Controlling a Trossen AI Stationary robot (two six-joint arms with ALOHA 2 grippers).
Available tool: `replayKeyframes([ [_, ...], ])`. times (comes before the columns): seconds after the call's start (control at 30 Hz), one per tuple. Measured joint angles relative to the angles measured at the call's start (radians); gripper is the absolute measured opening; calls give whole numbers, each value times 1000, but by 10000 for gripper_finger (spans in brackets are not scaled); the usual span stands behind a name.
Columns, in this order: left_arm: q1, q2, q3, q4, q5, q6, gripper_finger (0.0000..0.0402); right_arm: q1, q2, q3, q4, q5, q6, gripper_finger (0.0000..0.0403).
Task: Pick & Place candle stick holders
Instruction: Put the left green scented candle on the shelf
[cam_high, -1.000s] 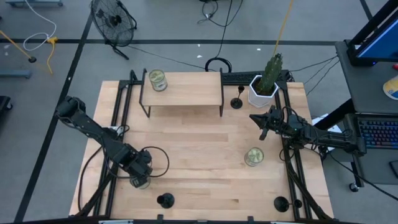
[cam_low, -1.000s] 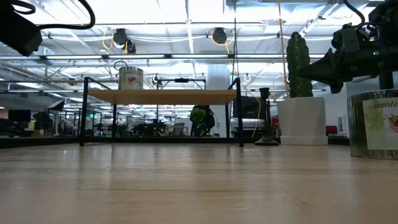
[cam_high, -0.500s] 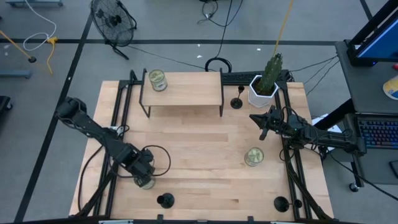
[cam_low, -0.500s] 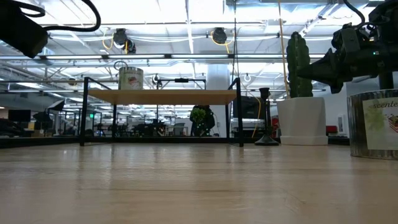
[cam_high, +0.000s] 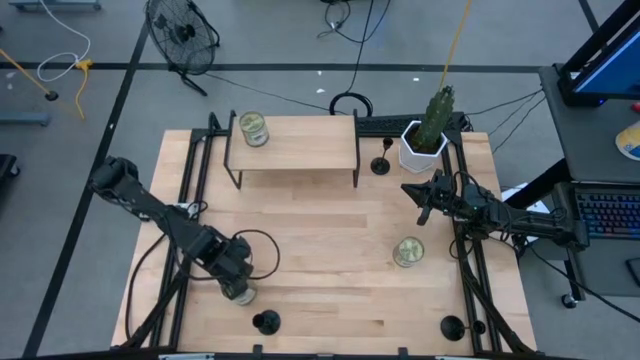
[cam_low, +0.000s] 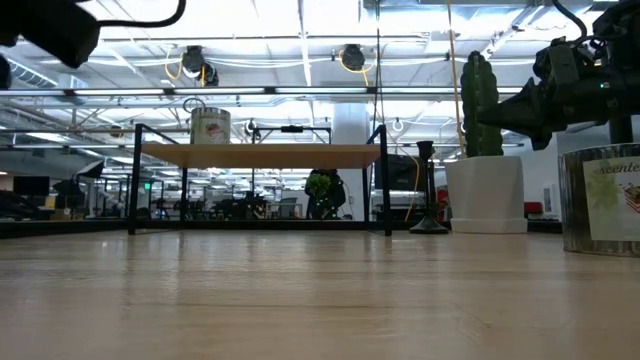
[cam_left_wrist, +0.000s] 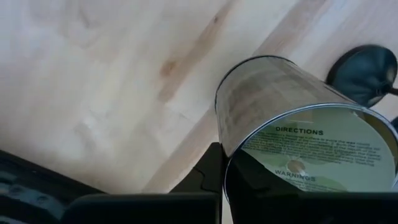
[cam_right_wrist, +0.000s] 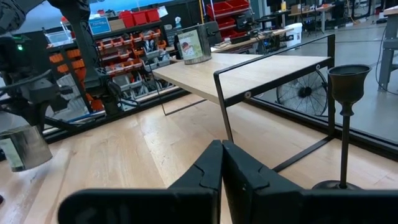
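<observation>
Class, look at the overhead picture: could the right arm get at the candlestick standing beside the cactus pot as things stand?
Probably yes. The right end effector hangs shut near that candlestick, with bare table between them; the cactus pot stands off to one side.

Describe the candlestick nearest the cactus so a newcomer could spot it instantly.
Find the white cactus pot at the table's far right corner. Between it and the small wooden shelf stands a black candlestick; the other two stand along the near edge.

Workshop, red parts bins (cam_right_wrist: 127, 43), floor fan (cam_high: 182, 35)
</observation>
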Motion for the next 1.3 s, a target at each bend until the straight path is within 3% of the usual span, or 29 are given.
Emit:
replayKeyframes([
  [0.3,87,-58,161,-265,-94,29,2,0,0,0,0,0,-1,4],
  [0.47,186,-108,247,-317,-183,40,2,0,0,0,0,0,-1,4],
  [0.67,341,-118,360,-394,-280,163,1,0,0,0,0,0,-1,4],
  [1.0,640,-86,521,-360,-369,448,1,0,0,0,0,0,-1,4],
  [1.3,826,83,701,-315,-371,670,0,0,0,0,0,0,-1,4],
])
